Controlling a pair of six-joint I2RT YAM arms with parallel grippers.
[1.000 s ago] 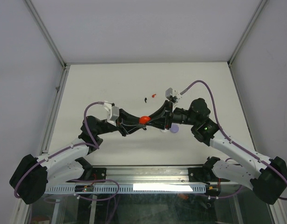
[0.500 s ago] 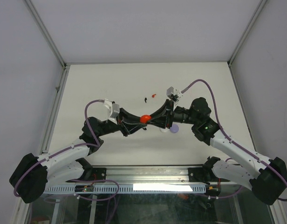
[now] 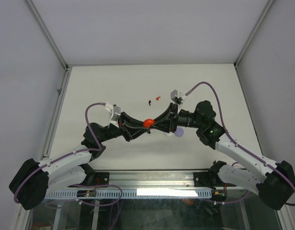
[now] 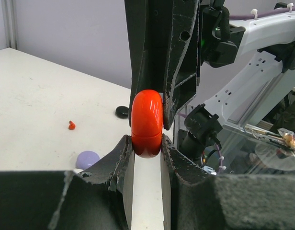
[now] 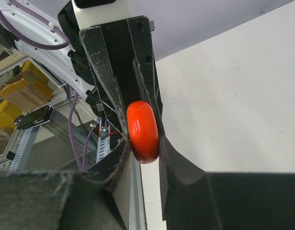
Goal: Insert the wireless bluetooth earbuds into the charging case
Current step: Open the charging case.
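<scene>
1. The red charging case [image 3: 148, 123] hangs above the middle of the counter [image 3: 90, 86]. It is pinched where your two arms meet and touches no surface.
2. It stands on edge. In the left wrist view you see it rim-on as a tall, narrow oval. Its long axis runs along the line from the left jaws to the right jaws, and its broad faces are turned to the finger pads.
3. The case is glossy, bright red and fully rounded. In that same view a faint line crosses it just above the tips of the left jaws.
4. Your left jaws are clenched on one end of the case and your right jaws on the opposite end, so both grasp it at once.
5. The red earbud [image 3: 158, 97] and the black earbud [image 3: 150, 102] lie on the counter beyond the case. They are near each other but apart, and too small to tell which way their stems point.
6. A lilac round piece [image 3: 179, 132] lies on the counter just beside the right jaws.
7. Against a second ago, the case sits at the same spot and both earbuds are unmoved. Only the left arm [image 3: 71, 160] differs: its elbow has drifted slightly toward the near left, and its cable loop has shifted with it.
</scene>
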